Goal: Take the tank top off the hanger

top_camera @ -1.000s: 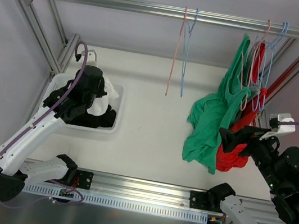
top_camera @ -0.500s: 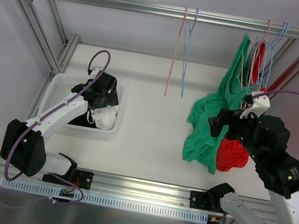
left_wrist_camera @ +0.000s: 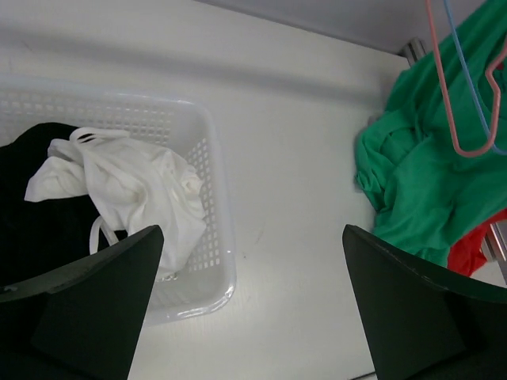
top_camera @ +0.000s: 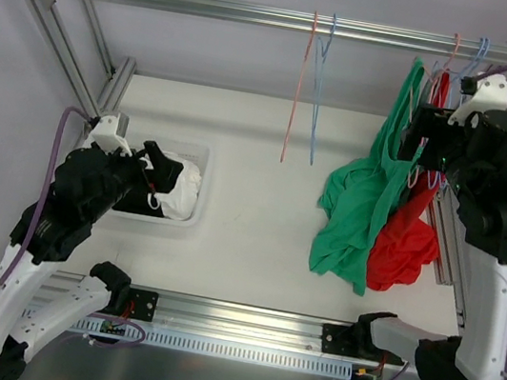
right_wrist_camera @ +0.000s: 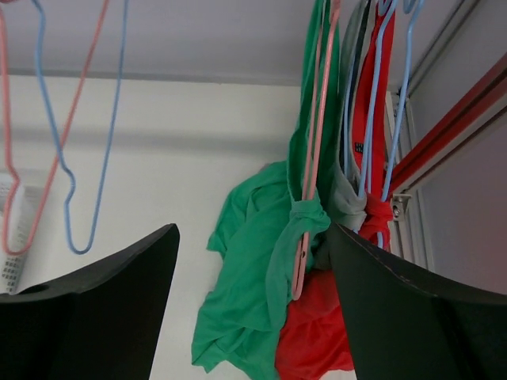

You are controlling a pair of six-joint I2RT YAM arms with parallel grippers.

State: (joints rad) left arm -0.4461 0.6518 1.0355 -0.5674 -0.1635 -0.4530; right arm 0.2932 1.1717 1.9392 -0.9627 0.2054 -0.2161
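A green tank top (top_camera: 360,217) hangs by its straps from a pink hanger (top_camera: 454,43) on the rail at the right, its body bunched on the table. It also shows in the right wrist view (right_wrist_camera: 261,261), twisted round the pink hanger (right_wrist_camera: 313,158). A red tank top (top_camera: 403,252) hangs on a blue hanger beside it. My right gripper (top_camera: 427,131) is open and empty, raised close to the hung garments; in its wrist view (right_wrist_camera: 252,228) the green strap lies between the fingers' lines but untouched. My left gripper (top_camera: 155,170) is open and empty above the basket's right side, and it shows in the left wrist view (left_wrist_camera: 252,233).
A white basket (top_camera: 97,141) at the left holds a white garment (left_wrist_camera: 135,190) and a black one (left_wrist_camera: 40,229). Two empty hangers, pink (top_camera: 298,91) and blue (top_camera: 317,94), hang mid-rail. A grey garment (right_wrist_camera: 344,206) hangs between the green and red tops. Frame posts stand at the right.
My right arm has risen from table level up to the hangers near the rail. My left gripper has drawn back out of the basket, with the white garment left lying in it.
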